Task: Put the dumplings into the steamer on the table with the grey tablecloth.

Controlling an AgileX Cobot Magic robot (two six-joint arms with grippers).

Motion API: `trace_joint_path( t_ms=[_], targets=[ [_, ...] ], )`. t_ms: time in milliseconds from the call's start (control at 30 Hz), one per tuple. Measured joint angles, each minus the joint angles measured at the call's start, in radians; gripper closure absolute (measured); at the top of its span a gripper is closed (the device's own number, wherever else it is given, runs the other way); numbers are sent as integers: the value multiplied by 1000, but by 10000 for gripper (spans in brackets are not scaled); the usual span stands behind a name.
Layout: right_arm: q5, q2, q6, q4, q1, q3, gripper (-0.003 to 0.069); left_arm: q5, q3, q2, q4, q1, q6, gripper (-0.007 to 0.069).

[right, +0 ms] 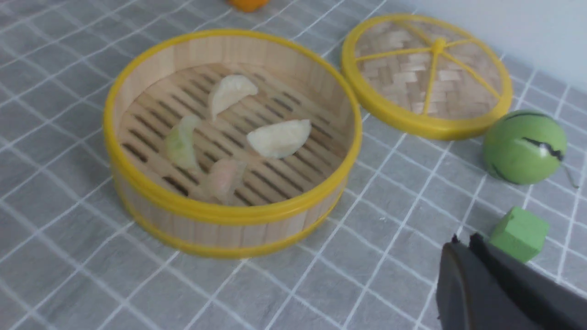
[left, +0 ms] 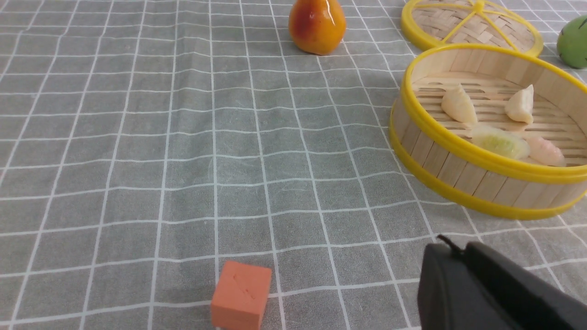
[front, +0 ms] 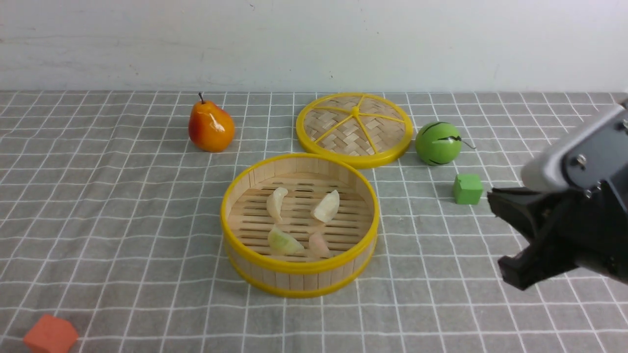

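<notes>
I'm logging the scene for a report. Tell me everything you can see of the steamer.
The steamer is a round, shallow basket, apparently bamboo: upright wooden-strip wall, yellow rims top and bottom, slatted floor. It stands open and level on the grey cloth, just in front of the lid; whether they touch is unclear. Four dumplings lie inside: two cream, one green, one pink.

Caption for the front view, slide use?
All four dumplings lie in the open steamer, lid flat behind it; right gripper hangs open and empty to the steamer's right.
</notes>
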Motion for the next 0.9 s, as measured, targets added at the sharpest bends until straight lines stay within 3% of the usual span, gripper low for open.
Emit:
trace_joint_path(
  t_ms=[100,300,467,567,733,900],
  targets=[
    [-147,-26,4,-5,-39,128,676,1,0,0,2,0,0,586],
    [-197,-88,4,-5,-42,308,670,11,0,0,2,0,0,578],
    [-248,-312,6,10,-48,563,668,17,0,0,2,0,0,573],
    [-106,-494,6,12,-64,609,667,15,0,1,2,0,0,568],
    [156,-881,31,57,-213,618,666,18,0,1,2,0,0,565],
    [274,-1016,49,75,-349,618,664,18,0,0,2,0,0,565]
  ],
)
